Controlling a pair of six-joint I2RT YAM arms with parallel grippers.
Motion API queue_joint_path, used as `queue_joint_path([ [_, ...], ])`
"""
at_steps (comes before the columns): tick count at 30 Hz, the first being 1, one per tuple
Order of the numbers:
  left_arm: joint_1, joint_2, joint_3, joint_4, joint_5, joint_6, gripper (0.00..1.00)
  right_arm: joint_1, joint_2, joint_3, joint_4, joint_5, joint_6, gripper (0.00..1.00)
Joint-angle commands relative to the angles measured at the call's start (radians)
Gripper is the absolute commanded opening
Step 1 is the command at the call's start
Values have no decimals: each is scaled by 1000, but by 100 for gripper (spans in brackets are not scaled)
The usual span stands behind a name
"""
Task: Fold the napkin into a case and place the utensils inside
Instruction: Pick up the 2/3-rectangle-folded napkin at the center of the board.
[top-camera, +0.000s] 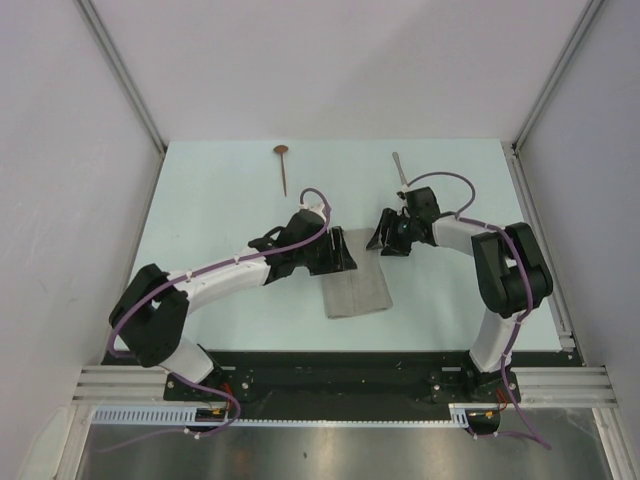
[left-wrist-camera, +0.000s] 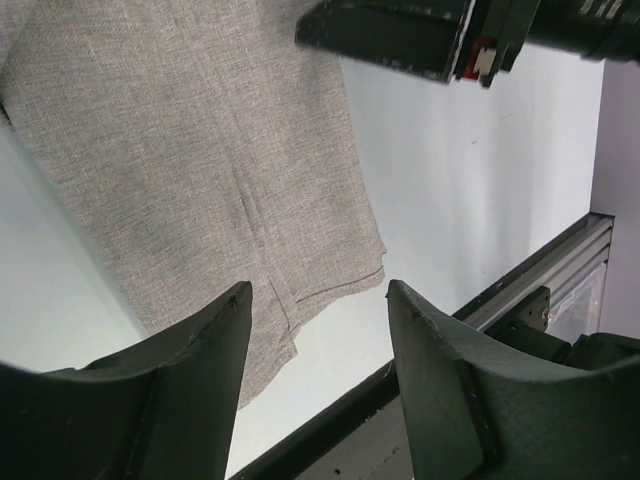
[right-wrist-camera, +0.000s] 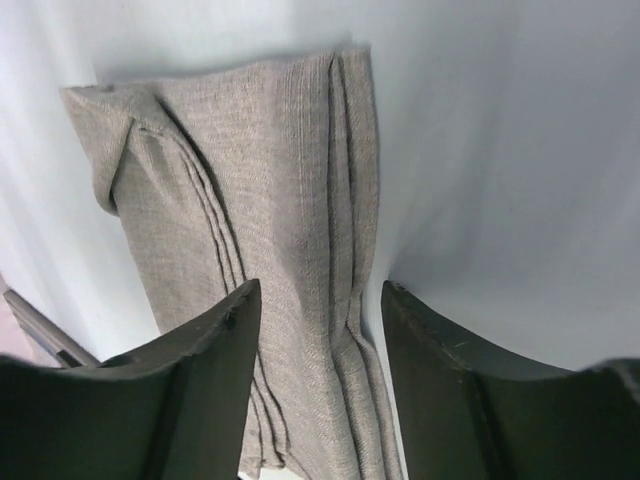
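The grey-beige rectangular napkin (right-wrist-camera: 290, 200) is plainly woven cloth, matt, with a coarse visible weave and soft creases. The pale table top (top-camera: 220, 210) looks smooth, with a faint sheen. The small copper-brown-bowled spoon (top-camera: 284, 170) and the slender silver-grey knife (top-camera: 400, 170) look metallic. The left gripper (left-wrist-camera: 318, 292) has dark fingers (left-wrist-camera: 190, 360) of matt, slightly grainy plastic.

The left arm (top-camera: 225, 280) and right arm (top-camera: 455, 235) were built of white links and black joints, trailed by purple cables (top-camera: 441, 176), and tipped with dark matte fingers (left-wrist-camera: 190, 370).

Folded grey-beige napkin (top-camera: 358, 292) flat at ctr; spoon (top-camera: 283, 166), knife (top-camera: 399, 168) beyond, well apart.
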Motion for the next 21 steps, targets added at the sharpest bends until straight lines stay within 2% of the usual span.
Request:
queue_joint_path([
  [1, 6, -20, 27, -16, 13, 19, 61, -6, 50, 73, -4, 53, -74, 59],
  [5, 6, -18, 38, -29, 13, 20, 61, -5, 110, 150, -62, 87, -125, 60],
  [11, 5, -21, 47, -38, 13, 25, 61, 11, 156, 186, -67, 165, -156, 56],
  [17, 11, -34, 34, -56, -16, 45, 61, 34, 179, 184, -45, 202, -173, 47],
  [21, 25, -26, 38, -47, 13, 42, 61, 35, 205, 184, -17, 196, -162, 39],
])
